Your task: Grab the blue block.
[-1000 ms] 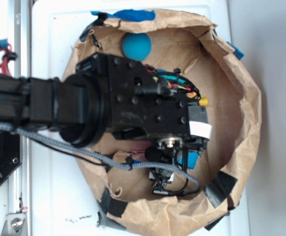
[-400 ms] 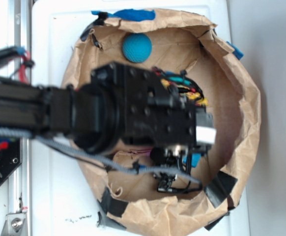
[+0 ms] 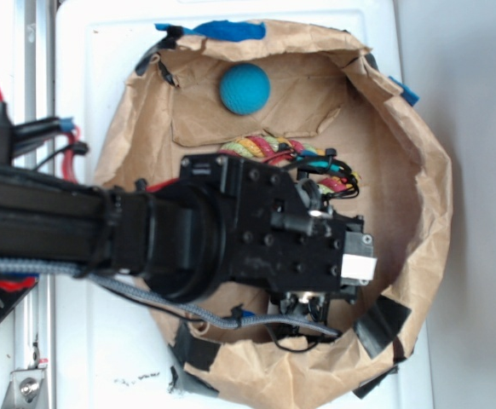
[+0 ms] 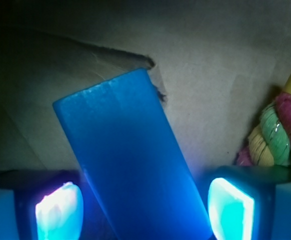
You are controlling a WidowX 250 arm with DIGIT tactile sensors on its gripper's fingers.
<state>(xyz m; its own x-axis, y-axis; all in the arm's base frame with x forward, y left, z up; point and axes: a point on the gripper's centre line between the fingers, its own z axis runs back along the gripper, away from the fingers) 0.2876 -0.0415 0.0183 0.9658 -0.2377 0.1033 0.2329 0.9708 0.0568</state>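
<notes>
Between the two glowing pads of the black robot gripper point(image 4: 144, 212) lay the flat, smooth, bright-blue rectangular block point(image 4: 130, 160), slanting away from the wrist camera, its near end down between the fingers and its far end angled up and to the left over the brown paper floor point(image 4: 225, 75). The left pad point(image 4: 58, 209) stood clear of the block with a dark gap between them; the right pad point(image 4: 230, 207) stood just beside the block's right edge, and whether it touched could not be told. The jaws were spread wide and gripped nothing. To the right of the gripper, near the right finger, lay a braided rope toy of pink, green and yellow strands point(image 4: 275, 130).

Judging from this, the step in hand was the final approach: the fingers straddled the block but had not closed. The next move would call for the jaws to clamp across the block's narrow width, and since the block sat skewed between them, a small wrist turn to square up might give a surer hold.

In the exterior view the black arm point(image 3: 77, 234) reached in from the left, over the rim of the crumpled brown paper bag basin point(image 3: 427, 170), with the wrist housing pointed straight down so that it hid the gripper and the block beneath. Above the wrist lay the rope toy point(image 3: 261, 146), and further above it the round teal ball point(image 3: 245, 88).
</notes>
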